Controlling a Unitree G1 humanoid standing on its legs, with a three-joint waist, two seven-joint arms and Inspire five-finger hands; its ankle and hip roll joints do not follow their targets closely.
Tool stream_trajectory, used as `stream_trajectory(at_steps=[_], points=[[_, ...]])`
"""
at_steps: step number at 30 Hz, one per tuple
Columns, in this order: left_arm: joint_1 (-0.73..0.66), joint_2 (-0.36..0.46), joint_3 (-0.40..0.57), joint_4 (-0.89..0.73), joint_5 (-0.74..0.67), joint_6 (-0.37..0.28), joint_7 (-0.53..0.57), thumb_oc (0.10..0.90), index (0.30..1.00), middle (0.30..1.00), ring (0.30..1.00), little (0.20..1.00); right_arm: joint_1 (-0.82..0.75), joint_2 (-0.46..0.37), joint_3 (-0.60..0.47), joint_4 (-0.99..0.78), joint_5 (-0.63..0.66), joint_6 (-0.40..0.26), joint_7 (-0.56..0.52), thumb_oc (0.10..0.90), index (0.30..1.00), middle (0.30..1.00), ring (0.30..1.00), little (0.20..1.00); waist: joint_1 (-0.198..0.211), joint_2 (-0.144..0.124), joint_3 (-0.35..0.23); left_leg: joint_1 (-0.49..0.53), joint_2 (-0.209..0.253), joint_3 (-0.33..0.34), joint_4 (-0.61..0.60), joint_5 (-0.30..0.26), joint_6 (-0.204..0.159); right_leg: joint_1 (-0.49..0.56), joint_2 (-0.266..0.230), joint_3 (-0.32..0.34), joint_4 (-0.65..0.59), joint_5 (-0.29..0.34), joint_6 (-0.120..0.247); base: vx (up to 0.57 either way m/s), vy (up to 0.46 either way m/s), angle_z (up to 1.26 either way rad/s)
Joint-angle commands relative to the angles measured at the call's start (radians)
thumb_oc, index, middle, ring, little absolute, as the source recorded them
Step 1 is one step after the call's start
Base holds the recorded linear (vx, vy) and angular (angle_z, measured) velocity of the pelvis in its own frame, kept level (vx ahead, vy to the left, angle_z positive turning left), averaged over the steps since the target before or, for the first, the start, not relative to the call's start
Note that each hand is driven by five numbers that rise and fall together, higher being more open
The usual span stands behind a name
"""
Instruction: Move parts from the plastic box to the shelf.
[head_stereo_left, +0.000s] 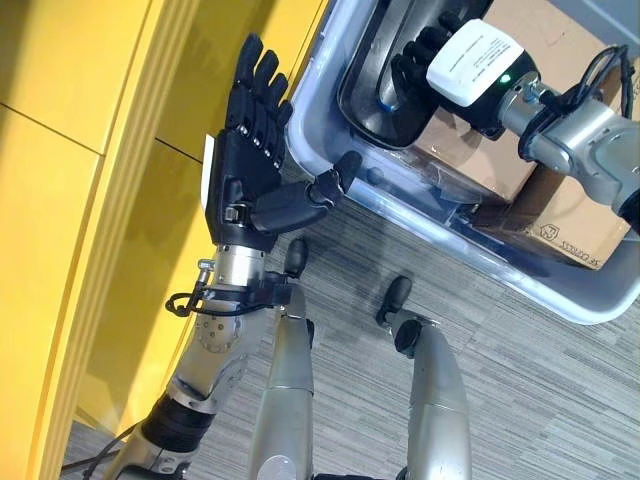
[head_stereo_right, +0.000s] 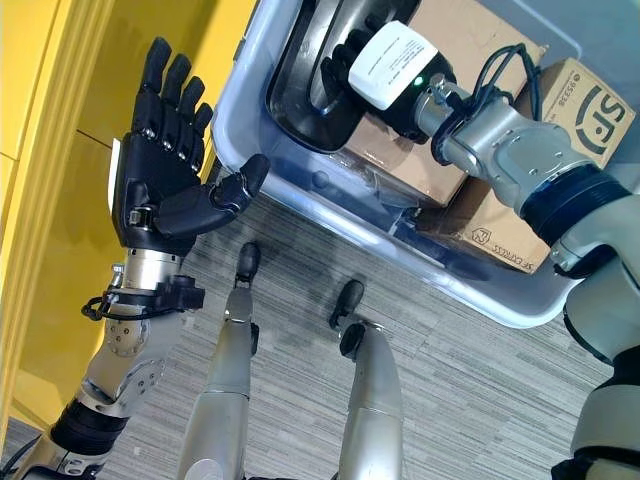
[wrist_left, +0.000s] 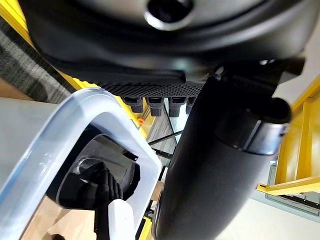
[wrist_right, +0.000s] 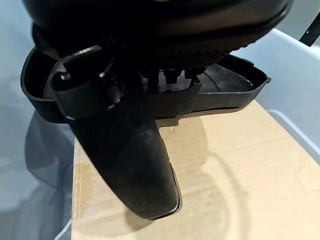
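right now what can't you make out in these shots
- Right robot hand: fingers reach into the black part; eye views hide their tips behind its wall, so the grip is unclear.
- Black part: cut off by the top edge in both eye views.
- Plastic box: its floor is covered by cardboard boxes.
- Left robot hand is open beside the box.

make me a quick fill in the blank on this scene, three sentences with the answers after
1. The left hand is held up with its fingers ____.
2. The right hand reaches into the clear plastic box at a ____ part.
3. The black part rests on a ____ carton in the box.

Missing words: open; black; cardboard
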Motion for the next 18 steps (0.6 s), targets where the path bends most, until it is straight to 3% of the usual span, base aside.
stream_trajectory(at_steps=[1, 2, 3, 12, 18], points=[[-0.048, -0.049, 0.033, -0.145, 0.044, -0.108, -0.01, 0.9, 1.0, 1.0, 1.0, 1.0, -0.017, -0.001, 0.076, 0.108, -0.005, 0.053, -0.004, 0.9, 1.0, 1.0, 1.0, 1.0, 0.013, 0.044, -0.006, -0.06, -0.03, 0.036, 0.076, -0.075, 0.041, 0.197, 0.045, 0.033, -0.058, -0.129, 0.052, 0.0, 0.0, 0.0], [-0.051, -0.05, 0.03, -0.143, 0.045, -0.105, -0.01, 0.9, 1.0, 1.0, 1.0, 1.0, -0.01, 0.002, 0.074, 0.111, -0.005, 0.053, -0.001, 0.614, 0.599, 0.599, 0.599, 0.599, 0.013, 0.043, -0.006, -0.063, -0.03, 0.036, 0.079, -0.075, 0.041, 0.193, 0.044, 0.035, -0.052, -0.13, 0.052, 0.0, 0.0, 0.0], [-0.054, -0.051, 0.03, -0.142, 0.046, -0.104, -0.01, 0.9, 1.0, 1.0, 1.0, 1.0, 0.001, 0.006, 0.07, 0.117, -0.001, 0.052, 0.004, 0.4, 0.3, 0.3, 0.3, 0.3, 0.013, 0.043, -0.006, -0.063, -0.029, 0.037, 0.081, -0.076, 0.041, 0.193, 0.044, 0.036, -0.05, -0.13, 0.052, 0.0, 0.0, 0.0], [-0.079, -0.063, 0.008, -0.117, 0.039, -0.1, -0.015, 0.9, 1.0, 1.0, 1.0, 1.0, 0.063, 0.016, 0.039, 0.069, 0.006, 0.036, 0.016, 0.4, 0.3, 0.3, 0.3, 0.3, 0.004, 0.038, -0.006, -0.023, -0.021, 0.049, 0.08, -0.086, 0.041, 0.234, 0.049, 0.031, -0.067, -0.128, 0.052, -0.01, 0.01, 0.02], [-0.084, -0.052, 0.007, -0.093, 0.028, -0.09, -0.026, 0.9, 1.0, 1.0, 1.0, 1.0, 0.109, 0.006, 0.013, 0.007, 0.022, 0.022, 0.019, 0.4, 0.3, 0.3, 0.3, 0.3, 0.002, 0.016, -0.006, 0.059, -0.007, 0.062, 0.054, -0.085, 0.037, 0.322, 0.057, 0.022, -0.128, -0.106, 0.058, -0.01, 0.008, 0.03]])
